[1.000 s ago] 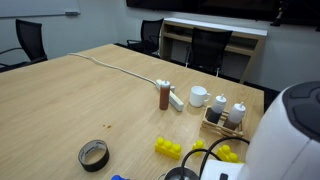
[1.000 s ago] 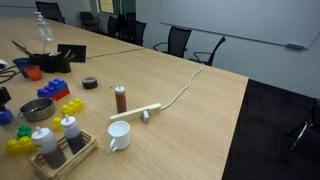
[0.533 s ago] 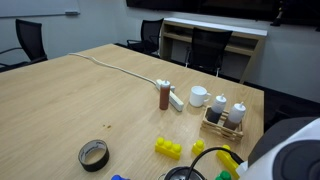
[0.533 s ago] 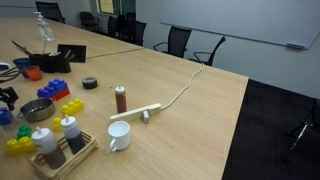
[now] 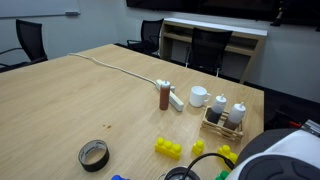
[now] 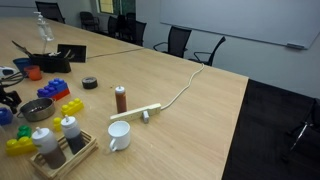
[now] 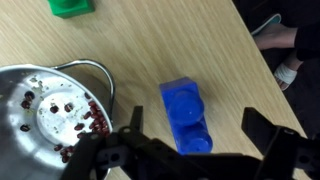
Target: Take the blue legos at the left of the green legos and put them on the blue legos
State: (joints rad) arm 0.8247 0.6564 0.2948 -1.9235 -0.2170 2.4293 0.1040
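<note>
In the wrist view a blue lego brick (image 7: 186, 114) with two studs lies on the wooden table. My gripper (image 7: 198, 135) is open, with one finger on each side of the brick, apart from it. The green legos (image 7: 70, 6) lie at the top edge of that view. In an exterior view my gripper (image 6: 8, 98) is at the far left edge, low over the table, near a blue piece (image 6: 5, 116). Another stack of blue legos (image 6: 56, 88), with red pieces by it, sits further back.
A metal bowl (image 7: 50, 112) with dark bits stands close beside the gripper, also seen in an exterior view (image 6: 38, 110). Yellow bricks (image 6: 72, 106), a condiment caddy (image 6: 60, 150), a white mug (image 6: 120, 135), a brown bottle (image 6: 120, 98), a tape roll (image 6: 90, 82) and a power strip (image 6: 140, 113) share the table.
The arm has moved lower: in an exterior view its white body sank toward the bottom right corner. In another, the gripper came further in at the far left edge.
</note>
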